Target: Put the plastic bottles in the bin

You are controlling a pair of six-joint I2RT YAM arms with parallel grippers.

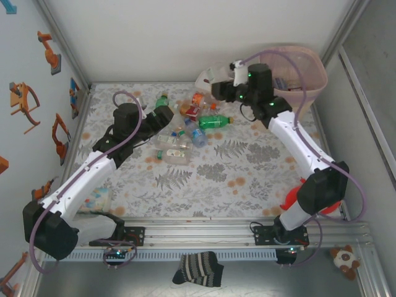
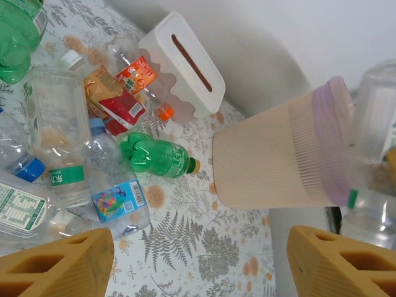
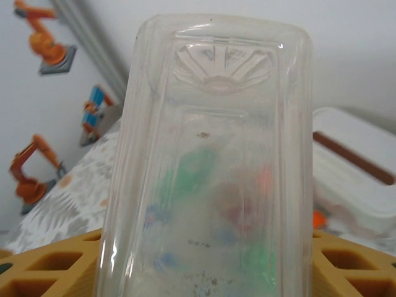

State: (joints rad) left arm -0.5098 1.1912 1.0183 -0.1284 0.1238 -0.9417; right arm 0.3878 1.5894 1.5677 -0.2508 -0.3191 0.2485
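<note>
A heap of plastic bottles (image 1: 185, 127) lies at the back middle of the patterned table. Among them are a green one (image 2: 154, 158), a clear one with a blue label (image 2: 114, 195) and an orange-labelled one (image 2: 139, 77). My left gripper (image 1: 163, 115) hovers at the heap's left edge; it (image 2: 198, 260) is open, with only tablecloth between its orange fingers (image 2: 55, 263). My right gripper (image 1: 224, 83) is raised just left of the beige bin (image 1: 312, 86), shut on a clear ribbed bottle (image 3: 210, 161). That bottle (image 2: 374, 124) hangs beside the bin's pink-lined rim (image 2: 331, 142).
A white tissue box (image 2: 182, 65) with a slot stands against the back wall behind the heap. A striped sock (image 1: 199, 269) lies over the front rail. A red object (image 1: 291, 201) sits by the right arm's base, and a plush toy (image 1: 343, 257) at the front right.
</note>
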